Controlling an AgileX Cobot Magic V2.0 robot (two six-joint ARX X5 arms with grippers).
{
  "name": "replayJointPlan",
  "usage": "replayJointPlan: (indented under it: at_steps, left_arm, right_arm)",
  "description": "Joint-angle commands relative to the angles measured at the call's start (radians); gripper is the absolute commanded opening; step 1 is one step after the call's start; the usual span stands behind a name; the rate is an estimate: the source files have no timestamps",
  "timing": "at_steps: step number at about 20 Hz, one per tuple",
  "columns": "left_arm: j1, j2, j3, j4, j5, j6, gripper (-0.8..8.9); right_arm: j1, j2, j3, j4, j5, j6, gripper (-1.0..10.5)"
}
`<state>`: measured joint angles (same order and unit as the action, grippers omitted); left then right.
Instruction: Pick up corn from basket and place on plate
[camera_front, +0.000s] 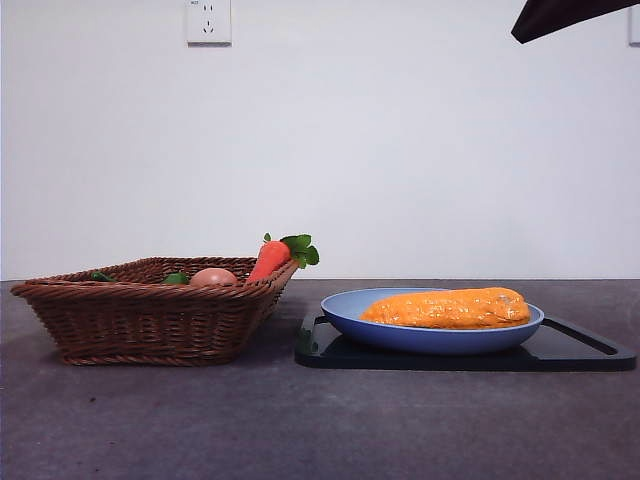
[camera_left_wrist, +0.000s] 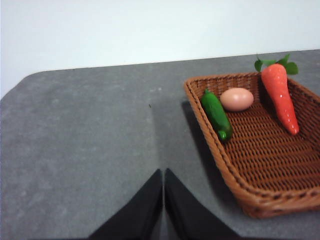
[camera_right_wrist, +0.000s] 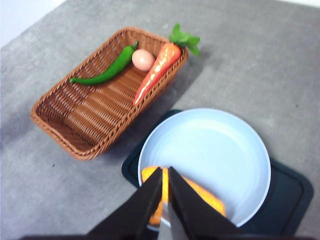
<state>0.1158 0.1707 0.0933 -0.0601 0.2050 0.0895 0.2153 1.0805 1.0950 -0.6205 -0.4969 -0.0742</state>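
The corn (camera_front: 448, 308) lies on its side in the plate (camera_front: 432, 338), lengthwise across it, with both rounded ends inside the raised rim. The plate rests on a flat black tray (camera_front: 585, 352), which sits on the grey table (camera_front: 300, 430). The basket (camera_front: 150, 320) stands on the table just beside the tray and does not touch the plate. It holds a carrot (camera_front: 270, 260) leaning on the wall nearest the plate with its green leaves over the rim, a pale egg (camera_left_wrist: 236, 99) and a green pepper (camera_right_wrist: 107, 71). The right gripper (camera_right_wrist: 166, 185) hangs above the near edge of the plate, over the corn; its jaws are nearly together and grip nothing. The left gripper (camera_left_wrist: 163, 187) hangs over bare table beside the basket, jaws closed against each other and empty. In the front view only a dark arm tip (camera_front: 560, 15) shows at the top corner.
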Motion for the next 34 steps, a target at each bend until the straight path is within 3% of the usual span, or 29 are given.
replayJointPlan:
  at_steps: [1, 7, 10, 31, 34]
  left_arm:
    - [0.003, -0.023, -0.033, 0.005, -0.005, -0.014, 0.08]
    - [0.003, -0.098, -0.078, -0.024, -0.004, -0.032, 0.08]
    - [0.003, -0.171, -0.090, -0.117, -0.005, -0.052, 0.08]
    - [0.003, -0.168, -0.090, -0.112, -0.003, -0.083, 0.08]
    - [0.003, -0.168, -0.090, -0.111, -0.003, -0.083, 0.08]
  right_arm:
    - [0.003, 0.010, 0.018, 0.019, 0.000, -0.006, 0.0]
    - [0.003, 0.010, 0.018, 0.022, 0.000, -0.006, 0.0]
    - [0.003, 0.010, 0.018, 0.023, 0.000, -0.006, 0.0]
    - [0.003, 0.010, 0.018, 0.022, 0.000, -0.006, 0.0]
    - [-0.006, 0.003, 0.016, 0.050, 0.021, -0.047, 0.0]
